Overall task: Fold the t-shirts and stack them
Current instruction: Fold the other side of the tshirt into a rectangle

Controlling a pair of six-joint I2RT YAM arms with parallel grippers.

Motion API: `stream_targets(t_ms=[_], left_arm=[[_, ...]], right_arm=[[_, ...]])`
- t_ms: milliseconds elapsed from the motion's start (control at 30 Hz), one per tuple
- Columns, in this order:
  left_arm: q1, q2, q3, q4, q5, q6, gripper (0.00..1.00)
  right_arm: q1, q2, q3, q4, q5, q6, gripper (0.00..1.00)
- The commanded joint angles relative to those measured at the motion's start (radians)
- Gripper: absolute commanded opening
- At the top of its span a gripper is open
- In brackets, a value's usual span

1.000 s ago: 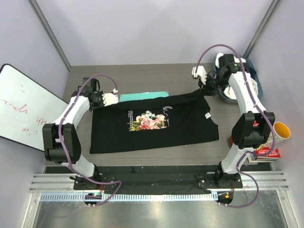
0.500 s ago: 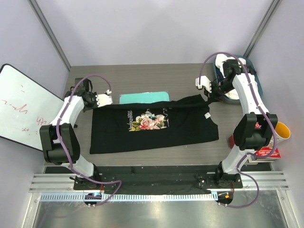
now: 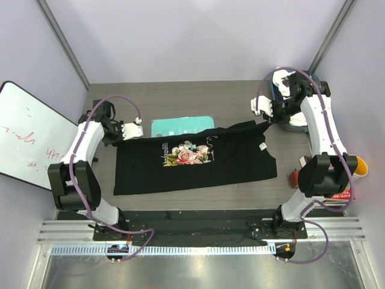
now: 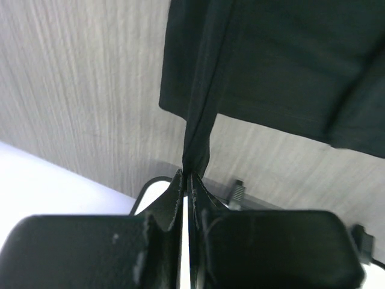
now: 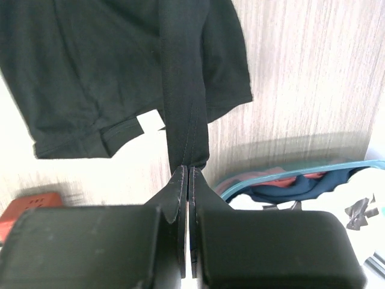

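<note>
A black t-shirt (image 3: 192, 161) with a pink-rose print lies spread across the middle of the table. Its far edge is lifted and pulled taut between my two grippers. My left gripper (image 3: 124, 130) is shut on the far left corner, and the cloth runs as a thin strip out of the closed jaws (image 4: 187, 174). My right gripper (image 3: 268, 118) is shut on the far right corner, with a folded black hem (image 5: 183, 102) pinched at its tips (image 5: 188, 168). White cloth with black patches (image 5: 361, 208) lies in a bin at the far right.
A flat teal board (image 3: 182, 124) lies just beyond the shirt. The blue-rimmed bin (image 5: 289, 177) holds red and navy clothes. A whiteboard (image 3: 30, 135) leans at the left. A yellow cup (image 3: 358, 164), a red object (image 3: 295, 177) and a book (image 3: 337, 194) sit at the right edge.
Both grippers have moved apart, the left one leftward and the right one rightward, stretching the shirt's far edge straighter. Both stayed shut on the cloth.
</note>
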Motion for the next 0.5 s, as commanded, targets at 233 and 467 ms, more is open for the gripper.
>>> stream_targets(t_ms=[233, 467], left_arm=[[0.008, -0.095, -0.025, -0.150, 0.065, 0.136, 0.00], [0.005, -0.087, -0.088, -0.191, 0.024, 0.247, 0.00]], right_arm=[[0.008, -0.152, -0.247, -0.171, 0.035, -0.157, 0.01], [0.033, -0.140, -0.308, -0.171, 0.033, -0.191, 0.01]])
